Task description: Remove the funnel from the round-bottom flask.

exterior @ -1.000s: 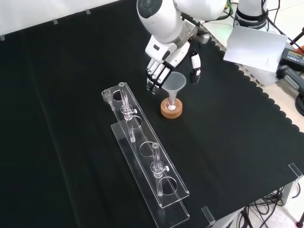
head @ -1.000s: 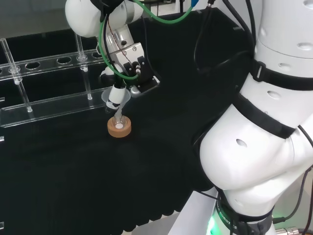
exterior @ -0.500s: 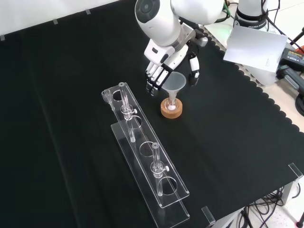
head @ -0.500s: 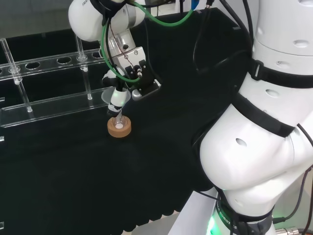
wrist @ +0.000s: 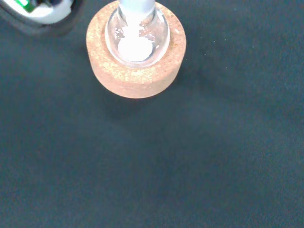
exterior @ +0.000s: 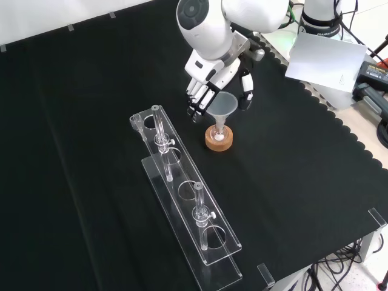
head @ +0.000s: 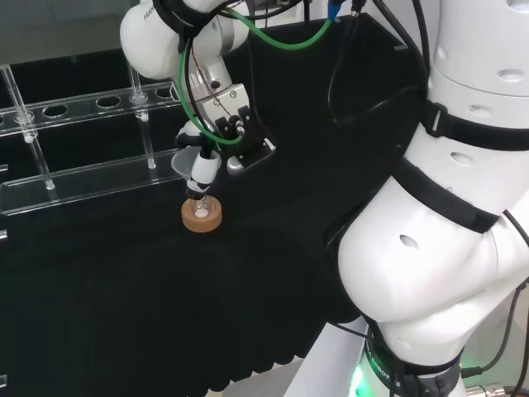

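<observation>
Broadly, the step in hand looks like closing round the funnel before lifting it out, and doing it well means bringing fingers and thumb in evenly on the cone so the stem comes straight up the flask's neck. A sideways pull would likely tip the flask off its ring, since it only sits there.

On the table (exterior: pixel 315 182), black-clothed, a long clear rack (exterior: pixel 185 200) lies to the left of the work in the front view, well apart from it. The hand (exterior: pixel 209 82) hangs over the funnel from the view's top, its fingers (exterior: pixel 197 100) pointing down and spread from the thumb (exterior: pixel 245 91): it is apart, holding nothing, as far as the front view shows.

Between fingers and thumb sits the funnel (exterior: pixel 222 106), its wide mouth up and its stem down in the flask (wrist: pixel 137 33). Fingers stand just beside the rim on the left, the thumb just beside it on the right; whether either touches I cannot tell. In the head view the funnel's rim (head: pixel 186 161) shows by the thumb.

Under it the flask, with a little white matter at its bottom, rests in the cork ring (wrist: pixel 137 71), upright on the cloth.
</observation>
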